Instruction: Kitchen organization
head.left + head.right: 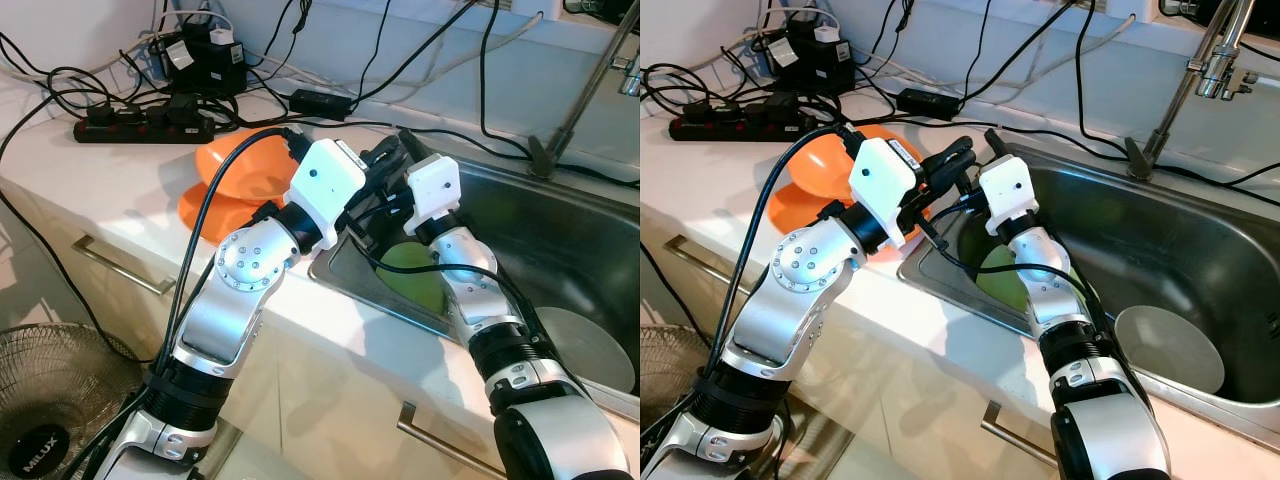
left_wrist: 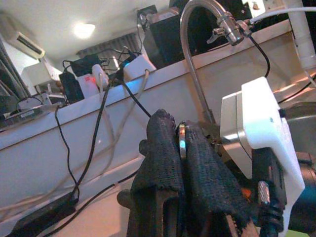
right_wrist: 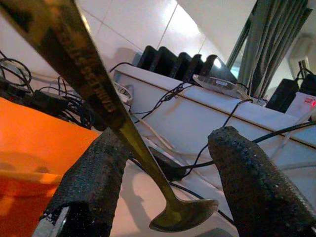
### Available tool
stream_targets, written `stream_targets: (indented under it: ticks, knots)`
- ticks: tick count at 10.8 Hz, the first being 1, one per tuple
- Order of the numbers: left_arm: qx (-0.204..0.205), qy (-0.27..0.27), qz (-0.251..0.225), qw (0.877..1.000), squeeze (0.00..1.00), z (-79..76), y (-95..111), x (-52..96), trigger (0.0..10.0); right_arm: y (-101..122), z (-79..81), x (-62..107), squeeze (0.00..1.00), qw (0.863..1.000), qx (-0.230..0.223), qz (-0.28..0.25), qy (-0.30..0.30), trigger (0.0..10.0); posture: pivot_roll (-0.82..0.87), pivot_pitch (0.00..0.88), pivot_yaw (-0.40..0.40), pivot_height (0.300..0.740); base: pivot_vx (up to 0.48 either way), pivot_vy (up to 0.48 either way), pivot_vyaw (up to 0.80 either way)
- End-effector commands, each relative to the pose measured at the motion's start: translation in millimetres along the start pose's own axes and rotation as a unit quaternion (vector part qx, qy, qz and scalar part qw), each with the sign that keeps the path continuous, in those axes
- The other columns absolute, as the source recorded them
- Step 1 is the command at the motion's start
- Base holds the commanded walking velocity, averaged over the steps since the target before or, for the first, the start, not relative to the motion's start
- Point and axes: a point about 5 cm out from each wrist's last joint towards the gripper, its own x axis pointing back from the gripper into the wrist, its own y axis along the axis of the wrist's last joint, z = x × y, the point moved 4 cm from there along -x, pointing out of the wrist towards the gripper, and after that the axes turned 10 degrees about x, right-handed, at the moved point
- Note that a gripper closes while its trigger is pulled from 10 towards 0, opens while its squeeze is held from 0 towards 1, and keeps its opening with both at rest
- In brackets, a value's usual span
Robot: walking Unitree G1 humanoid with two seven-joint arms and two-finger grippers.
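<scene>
A gold-coloured spoon [image 3: 123, 129] runs slantwise between the fingers of my right gripper [image 3: 171, 137], which stand wide open; its handle rests against one finger [image 3: 94, 182]. My left gripper [image 2: 180, 126] is shut on a thin metal edge, apparently the spoon's handle. Both grippers meet above the left rim of the steel sink [image 1: 345, 268]: the left gripper [image 1: 385, 158] comes from the counter side, the right gripper [image 1: 408, 145] from the sink side. Two orange bowls [image 1: 245, 165] sit stacked and tilted on the counter just behind the left wrist.
A green dish [image 1: 418, 275] leans in the sink's left corner, and a pale bowl [image 1: 585, 345] lies to its right. The faucet [image 1: 590, 80] rises behind the sink. A power strip [image 1: 140, 125] and tangled cables crowd the back counter. A floor fan [image 1: 50, 400] stands below.
</scene>
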Motion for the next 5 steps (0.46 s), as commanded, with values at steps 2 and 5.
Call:
stream_targets:
  ticks: [2,5]
  knots:
    - [-0.01,0.0,-0.004,1.0,0.0,0.7,5.0,-0.5,10.0,0.0,-5.3,-0.2,0.0,1.0,-0.004,0.001,-0.002,0.0,0.23,0.0,-0.058,0.74,0.0,0.0,0.0]
    - [-0.016,0.018,-0.004,1.0,0.0,7.2,4.9,-0.2,10.0,0.0,-4.9,0.6,0.0,1.0,-0.008,0.001,-0.001,0.0,0.23,0.0,-0.057,0.74,0.0,0.0,0.0]
